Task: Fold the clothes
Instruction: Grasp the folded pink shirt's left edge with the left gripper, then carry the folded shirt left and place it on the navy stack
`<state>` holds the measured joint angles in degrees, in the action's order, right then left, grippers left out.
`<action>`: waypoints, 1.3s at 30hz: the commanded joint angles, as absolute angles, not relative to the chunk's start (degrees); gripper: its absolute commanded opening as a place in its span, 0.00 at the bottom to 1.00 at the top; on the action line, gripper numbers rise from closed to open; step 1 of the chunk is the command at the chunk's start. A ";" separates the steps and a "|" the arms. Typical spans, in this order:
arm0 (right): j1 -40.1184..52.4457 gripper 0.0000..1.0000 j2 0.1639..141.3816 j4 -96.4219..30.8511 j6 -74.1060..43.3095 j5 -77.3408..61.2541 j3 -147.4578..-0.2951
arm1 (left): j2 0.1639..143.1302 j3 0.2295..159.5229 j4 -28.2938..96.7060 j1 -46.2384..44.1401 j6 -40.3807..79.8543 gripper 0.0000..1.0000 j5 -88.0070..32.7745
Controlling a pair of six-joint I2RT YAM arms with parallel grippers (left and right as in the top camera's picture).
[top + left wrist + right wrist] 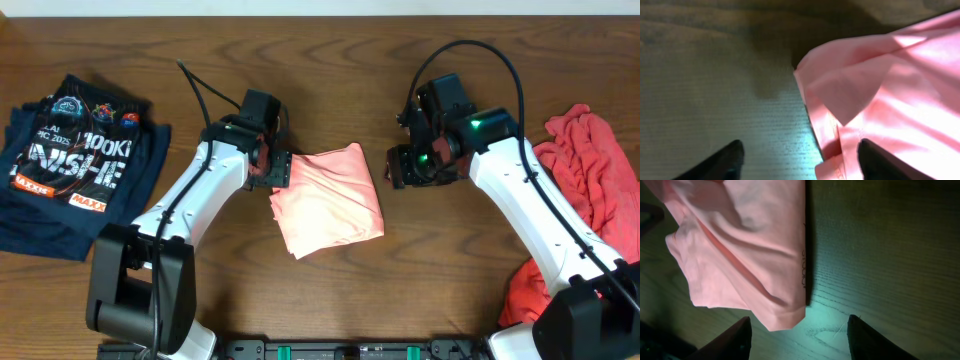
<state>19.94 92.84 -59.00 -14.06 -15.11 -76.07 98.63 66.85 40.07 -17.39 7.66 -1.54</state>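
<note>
A folded pink garment (330, 200) lies mid-table. My left gripper (278, 170) is open at its upper left edge; in the left wrist view the fingers (800, 160) straddle the cloth's edge (880, 100), one over bare wood, one over the pink fabric. My right gripper (400, 168) is open just right of the garment's upper right corner; in the right wrist view the fingers (797, 337) hang over the wood beside the cloth's corner (740, 245). Neither holds anything.
A dark blue printed T-shirt (75, 160) lies folded at the far left. A heap of red clothes (590, 190) sits at the right edge. Cables run from both arms.
</note>
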 commanded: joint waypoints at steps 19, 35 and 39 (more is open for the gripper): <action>19.68 0.60 92.82 -60.01 -14.68 -14.76 -76.66 | 113.49 65.76 31.48 -17.43 17.85 0.94 -27.40; 19.66 0.60 92.82 -60.34 -14.50 -14.74 -76.66 | 105.58 74.94 29.43 -3.03 9.87 0.06 -27.29; 19.66 0.60 92.82 -60.31 -14.50 -14.37 -76.69 | 101.06 78.50 29.43 4.97 9.85 0.06 -23.62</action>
<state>19.94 92.84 -60.27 -14.04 -14.92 -76.07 106.34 74.76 29.61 0.30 10.90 -26.89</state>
